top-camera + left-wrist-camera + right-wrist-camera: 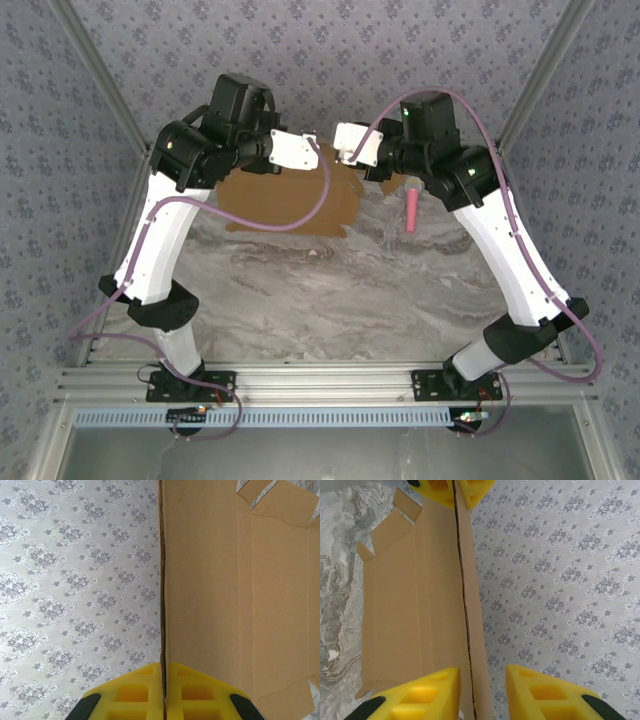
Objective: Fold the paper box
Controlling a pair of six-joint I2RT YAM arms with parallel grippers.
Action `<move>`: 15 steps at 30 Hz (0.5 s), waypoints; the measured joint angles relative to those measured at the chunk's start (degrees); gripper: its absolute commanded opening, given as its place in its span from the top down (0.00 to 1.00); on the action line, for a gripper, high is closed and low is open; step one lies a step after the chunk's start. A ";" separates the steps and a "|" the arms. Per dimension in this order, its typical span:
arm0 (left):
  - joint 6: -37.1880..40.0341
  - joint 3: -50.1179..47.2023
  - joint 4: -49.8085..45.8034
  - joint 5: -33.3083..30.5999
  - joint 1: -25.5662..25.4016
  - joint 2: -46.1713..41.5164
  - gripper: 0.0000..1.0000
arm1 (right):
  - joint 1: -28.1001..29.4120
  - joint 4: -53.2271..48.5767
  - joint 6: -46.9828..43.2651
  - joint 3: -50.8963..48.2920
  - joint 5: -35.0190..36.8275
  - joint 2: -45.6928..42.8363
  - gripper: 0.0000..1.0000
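The paper box [290,205] is a flat brown cardboard sheet with flaps, lying at the far end of the marble table [330,300]. Its far panel [210,580] is folded up on edge. My left gripper [300,152] is shut on that raised edge, the yellow fingers [190,690] pressed flat on both sides of the card. My right gripper [352,142] straddles the same edge [470,630] from the other end, open: the left finger [420,695] is close to the card and the right finger stands apart. The left gripper's fingers [470,490] show at the far end of the edge.
A small pink stick [411,208] lies on the table just right of the box, beside the right arm. Patterned walls [330,50] close in behind and at both sides. The near part of the table has free room.
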 measured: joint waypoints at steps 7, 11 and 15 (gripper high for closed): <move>0.02 0.00 0.00 0.57 0.00 0.00 1.00 | -0.04 -0.72 -0.33 1.90 -1.18 2.08 0.76; 0.02 0.00 0.02 1.05 0.00 0.02 1.00 | -0.42 -1.01 -0.52 2.01 -1.18 2.97 0.81; -0.02 0.00 0.15 1.27 0.00 0.02 0.99 | -1.16 -1.03 -0.52 2.03 -1.55 3.10 0.88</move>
